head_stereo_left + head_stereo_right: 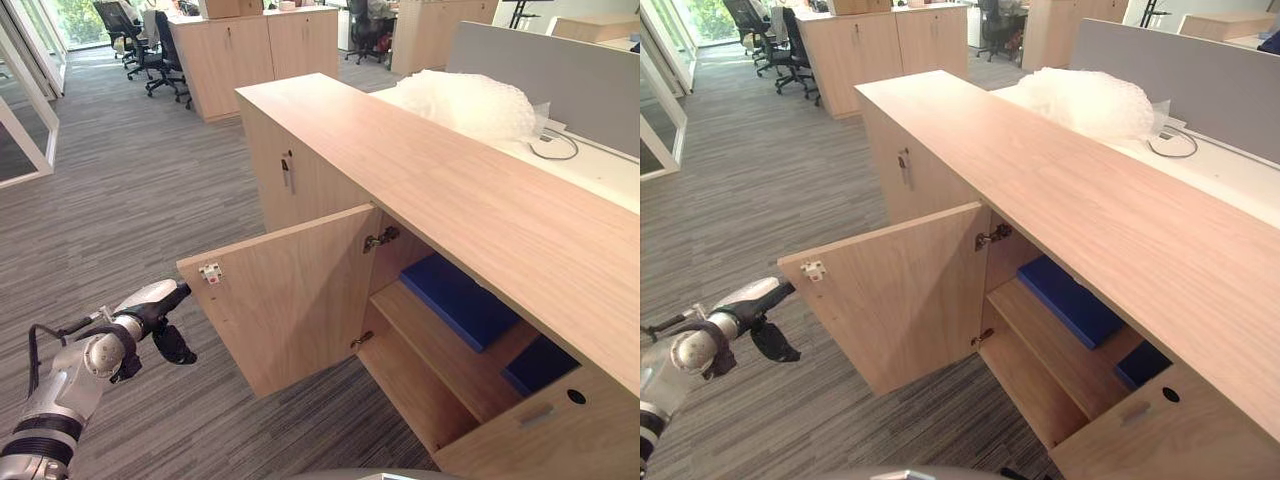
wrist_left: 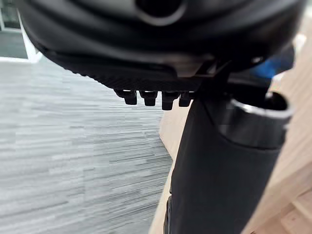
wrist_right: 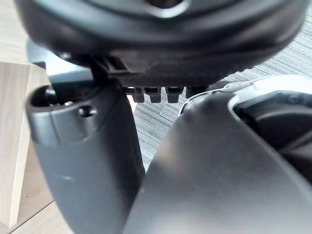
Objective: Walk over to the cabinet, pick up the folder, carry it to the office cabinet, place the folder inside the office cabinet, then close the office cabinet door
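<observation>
From where I stood, the job looked to be at its last step. The blue folder (image 1: 458, 298) lay flat on the middle shelf (image 1: 440, 350) inside the office cabinet (image 1: 450, 190), pushed well back under the top. It looked thin, stiff and plain-covered. A second blue item (image 1: 538, 363) sat further along the same shelf, half hidden behind the neighbouring shut door, and I could not say what it was.

The cabinet door (image 1: 290, 300) stood wide open, swung out over the carpet (image 1: 130, 190). The left robot hand (image 1: 160, 305) hung just beside the door's free edge, on its outer side, near but not touching it. Its fingers were stretched out loosely toward the wood, the thumb hung down, and it had hold of nothing. The right robot hand (image 3: 161, 29) hung low by the robot's side with its fingers (image 3: 151, 93) relaxed and nothing in them.

I judged that what remained was to shut the door: get the left robot hand flat against the outer face, near the free edge, and push it round on its hinges (image 1: 380, 238) until it met the frame.
</observation>
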`<state>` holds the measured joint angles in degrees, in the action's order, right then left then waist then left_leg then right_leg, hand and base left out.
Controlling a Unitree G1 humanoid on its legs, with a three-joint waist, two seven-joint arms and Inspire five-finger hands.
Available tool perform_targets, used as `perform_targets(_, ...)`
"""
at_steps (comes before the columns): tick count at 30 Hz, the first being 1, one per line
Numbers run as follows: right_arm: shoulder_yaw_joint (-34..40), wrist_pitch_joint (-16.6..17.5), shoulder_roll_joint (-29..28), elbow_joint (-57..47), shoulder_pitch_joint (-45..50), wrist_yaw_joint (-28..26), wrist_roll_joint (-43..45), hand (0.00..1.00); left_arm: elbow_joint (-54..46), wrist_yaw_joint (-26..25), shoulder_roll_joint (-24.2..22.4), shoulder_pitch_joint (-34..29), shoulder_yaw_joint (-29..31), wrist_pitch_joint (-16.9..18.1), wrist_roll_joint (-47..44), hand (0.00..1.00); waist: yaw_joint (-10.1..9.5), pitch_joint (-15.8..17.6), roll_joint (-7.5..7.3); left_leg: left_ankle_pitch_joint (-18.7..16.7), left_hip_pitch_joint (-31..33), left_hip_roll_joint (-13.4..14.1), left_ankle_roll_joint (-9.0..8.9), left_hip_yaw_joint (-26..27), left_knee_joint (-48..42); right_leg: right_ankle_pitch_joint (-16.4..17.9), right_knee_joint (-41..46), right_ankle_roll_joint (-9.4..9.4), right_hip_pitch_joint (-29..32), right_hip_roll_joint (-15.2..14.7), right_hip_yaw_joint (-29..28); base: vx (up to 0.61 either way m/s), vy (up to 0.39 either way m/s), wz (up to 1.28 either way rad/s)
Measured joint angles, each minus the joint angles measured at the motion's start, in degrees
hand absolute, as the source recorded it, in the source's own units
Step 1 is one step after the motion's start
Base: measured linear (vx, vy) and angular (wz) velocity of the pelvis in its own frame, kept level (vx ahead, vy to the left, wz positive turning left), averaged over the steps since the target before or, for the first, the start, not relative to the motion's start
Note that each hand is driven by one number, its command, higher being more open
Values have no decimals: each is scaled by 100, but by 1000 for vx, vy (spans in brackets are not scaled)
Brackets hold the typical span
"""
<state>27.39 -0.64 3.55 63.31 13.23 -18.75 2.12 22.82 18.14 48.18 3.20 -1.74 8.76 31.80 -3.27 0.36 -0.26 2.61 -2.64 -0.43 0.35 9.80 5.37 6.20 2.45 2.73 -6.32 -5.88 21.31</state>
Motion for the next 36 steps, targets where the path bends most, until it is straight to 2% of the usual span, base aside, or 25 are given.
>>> perform_targets(3, -119, -36, -5, 3, 4, -3, -62, 100, -92, -177, 23, -1, -10, 91, 596, 100, -12, -19, -63, 4, 20, -19, 1, -32, -1, -2, -41, 3, -19, -5, 35, 32, -4, 7)
perform_targets(9, -179, -19, 10, 16, -12, -6, -199, 100, -158, -682, 24, -12, -10, 124, 1501, 100, 3, -25, -77, 6, 10, -25, -2, -52, -4, -2, -87, 3, -57, 1, 63, 8, -2, 2)
perform_targets(14, -324, 139, 36, 100, -14, 3, -194, 100, -420, -1289, 2, -231, 19, 126, 2034, 100, -3, 11, -112, 10, -4, -16, -9, -44, -3, -2, -52, 3, -52, 0, 55, -31, -4, 0)
perform_targets(19, -518, 259, 54, 159, -22, 50, -199, 100, -463, -2049, -346, -303, 99, 93, 2700, 100, -95, 41, -182, 16, 48, -17, 1, 12, -3, -26, -9, 33, 38, -16, 0, -40, 4, -4)
perform_targets(22, -617, 284, 78, 197, -54, 134, -199, 100, -478, -2329, -556, -346, 60, -18, 2840, 100, -114, 53, -204, 22, 57, -43, 9, 12, -4, -43, -7, 54, 44, -41, 1, 0, 0, 0)
perform_targets(26, -646, 312, 102, 290, -113, 298, -200, 100, -734, -2522, -646, -498, -188, -196, 2926, 100, -162, 56, -202, 27, 84, -100, 16, 11, -6, -59, 29, 84, 87, -104, 12, -7, 8, 3)
perform_targets(29, -728, 347, 134, 380, -124, 389, -199, 100, -1090, -2541, -523, -671, -476, -210, 2919, 100, -249, 54, -193, 43, 133, -154, 40, 11, -19, -93, 57, 141, 136, -168, 17, -30, 41, 5)
perform_targets(32, -745, 366, 185, 403, -126, 438, -198, 100, -1408, -2525, -496, -903, -794, -209, 2764, 100, -277, 50, -131, 55, 144, -234, 62, 7, -13, -139, 85, 225, 151, -230, 15, -59, 63, 8)
perform_targets(36, -744, 400, 287, 465, -137, 499, -187, 100, -1853, -2222, -458, -1154, -1604, -178, 2301, 100, -276, 22, 12, 42, 200, -336, 133, 56, -4, -215, 137, 373, 220, -353, -33, -111, 101, 4)
